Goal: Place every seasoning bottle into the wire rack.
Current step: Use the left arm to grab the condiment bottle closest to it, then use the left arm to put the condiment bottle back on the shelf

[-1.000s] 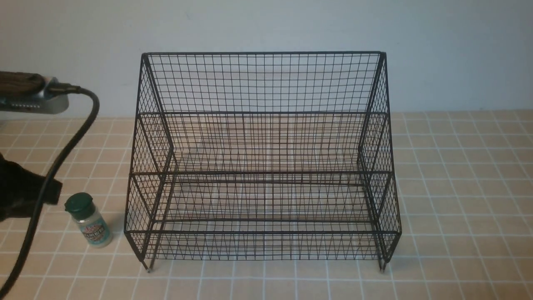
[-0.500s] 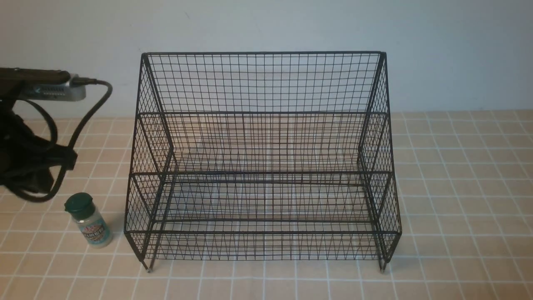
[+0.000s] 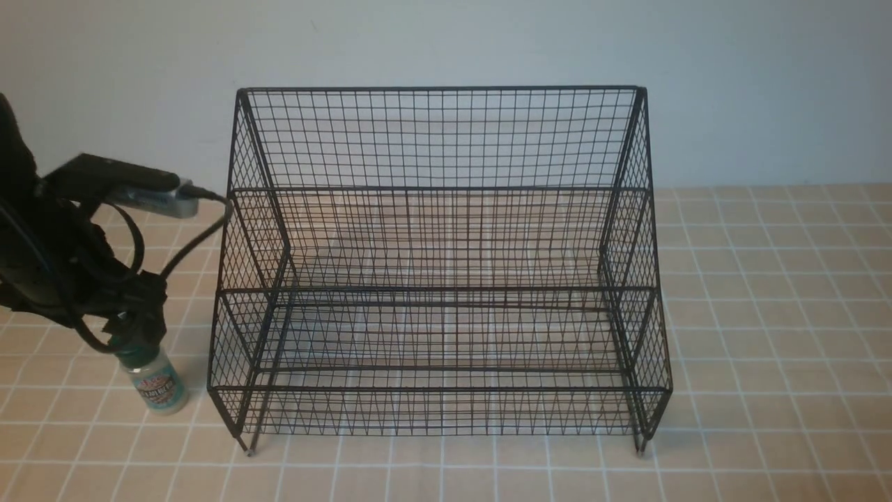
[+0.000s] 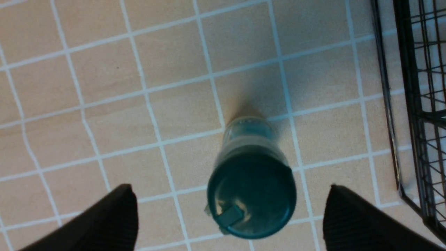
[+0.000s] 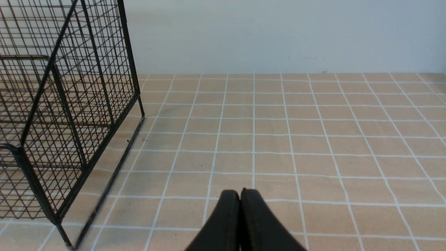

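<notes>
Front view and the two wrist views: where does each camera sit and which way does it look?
Front view: between the arms, looking forward at the wire rack and wall; the left gripper shows at the seasoning bottle's top.
Left wrist view: on the left wrist, looking down onto the bottle's green cap; the gripper's open fingers show.
Right wrist view: on the right wrist, looking across the tiles to the wall; the shut right gripper shows.
Shared: all see the rack; front and left wrist see the bottle.
</notes>
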Motion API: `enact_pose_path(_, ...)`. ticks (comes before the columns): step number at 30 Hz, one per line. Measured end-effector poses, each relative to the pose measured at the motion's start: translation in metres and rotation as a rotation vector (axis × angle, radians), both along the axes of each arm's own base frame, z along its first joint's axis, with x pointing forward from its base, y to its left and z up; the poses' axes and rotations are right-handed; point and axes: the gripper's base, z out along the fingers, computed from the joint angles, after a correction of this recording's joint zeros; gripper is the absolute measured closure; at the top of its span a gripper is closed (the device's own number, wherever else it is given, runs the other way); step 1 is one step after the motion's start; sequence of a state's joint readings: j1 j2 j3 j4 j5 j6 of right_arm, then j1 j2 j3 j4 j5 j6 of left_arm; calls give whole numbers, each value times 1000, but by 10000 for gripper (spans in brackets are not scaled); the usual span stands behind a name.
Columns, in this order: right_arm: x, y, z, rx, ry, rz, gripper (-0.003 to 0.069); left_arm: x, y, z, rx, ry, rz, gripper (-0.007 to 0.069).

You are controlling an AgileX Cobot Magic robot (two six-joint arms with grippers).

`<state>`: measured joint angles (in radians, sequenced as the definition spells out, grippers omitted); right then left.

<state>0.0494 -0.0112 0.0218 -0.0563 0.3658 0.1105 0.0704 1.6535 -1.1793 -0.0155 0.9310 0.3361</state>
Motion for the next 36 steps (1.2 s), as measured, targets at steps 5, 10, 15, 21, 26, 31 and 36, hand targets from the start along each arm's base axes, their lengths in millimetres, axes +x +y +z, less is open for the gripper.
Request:
enact_pose_path(5, 0, 0, 0, 0, 0, 0, 673, 8, -1, -15, -4, 15, -14, -21)
enact_pose_path(10, 0, 0, 0, 0, 0, 0, 673, 12, -1, -26, -8, 35, -13, 48)
enact_pose_path(15, 0, 0, 0, 0, 0, 0, 673, 14, -1, -31, -12, 51, -12, 218)
enact_pose_path(21, 0, 0, 0, 0, 0, 0, 673, 12, -2, -31, -17, 88, -14, 302)
enact_pose_path(26, 0, 0, 0, 0, 0, 0, 673, 11, -1, -8, -18, 119, 27, 302)
enact_pose_path(31, 0, 0, 0, 0, 0, 0, 673, 2, 2, 61, 20, 19, 60, 302)
enact_pose_path(36, 0, 0, 0, 0, 0, 0, 673, -19, -5, 118, 36, -141, 85, 302)
